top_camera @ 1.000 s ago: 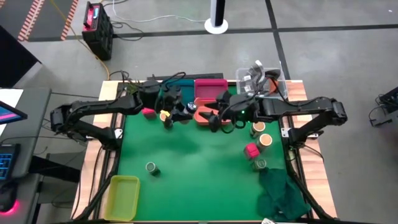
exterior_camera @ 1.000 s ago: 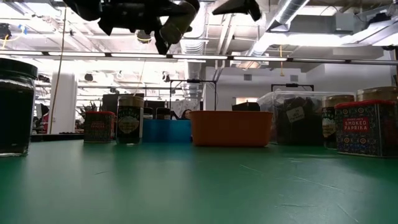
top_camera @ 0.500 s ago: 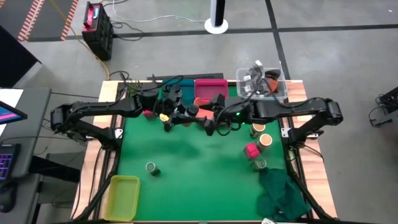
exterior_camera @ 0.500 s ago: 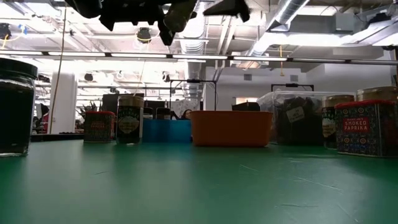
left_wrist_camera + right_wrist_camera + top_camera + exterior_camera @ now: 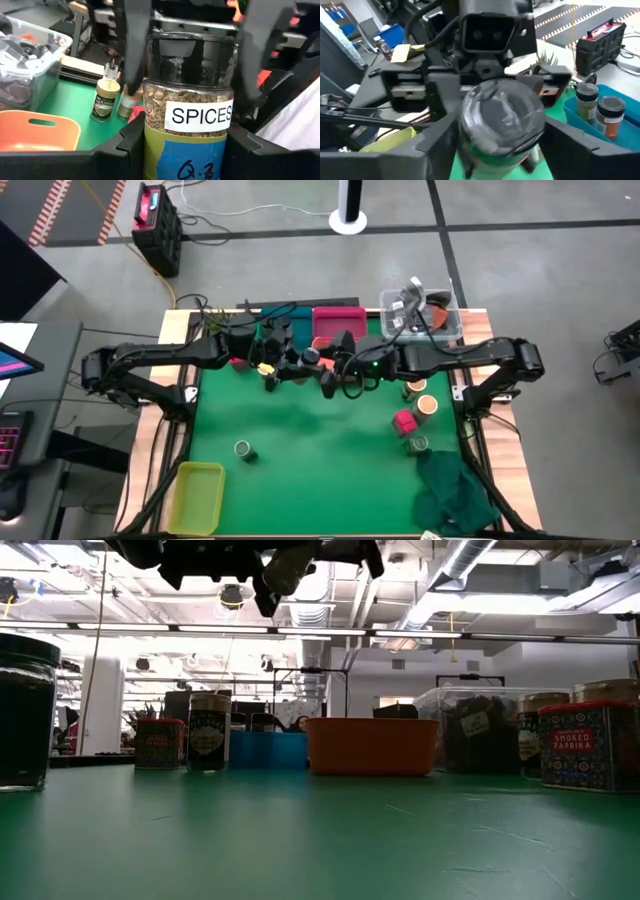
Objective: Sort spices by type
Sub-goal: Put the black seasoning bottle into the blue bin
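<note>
Bench [image 5: 300, 440] first: its green middle and the half toward 6 o'clock lie nearly bare, so there is wide room to travel there. The crowding is toward 12 o'clock, where a pink tray [image 5: 338, 320] and a clear tub [image 5: 420, 310] line the far edge.

Both arms meet in the air just short of those trays, the left reaching in from 9 o'clock and the right from 3 o'clock.

The left pincer [image 5: 182, 145] is clenched on the body of a spice jar [image 5: 187, 100] with a dark lid and a "SPICES" label. This jar seems to be held roughly upright, lid up. That leaves the lid open from the side to the right pincer [image 5: 497, 125], which sits right at the lid end. Whether it has already clamped on the lid I cannot tell.

A hand-over looks to be the step in hand, and it turns on that side-on approach to the lid.

Other spices wait toward 4 o'clock, well apart from the pair: a pink box [image 5: 404, 421], a tan-topped jar [image 5: 427, 405] and a green-topped jar [image 5: 419, 444] beside it.
</note>
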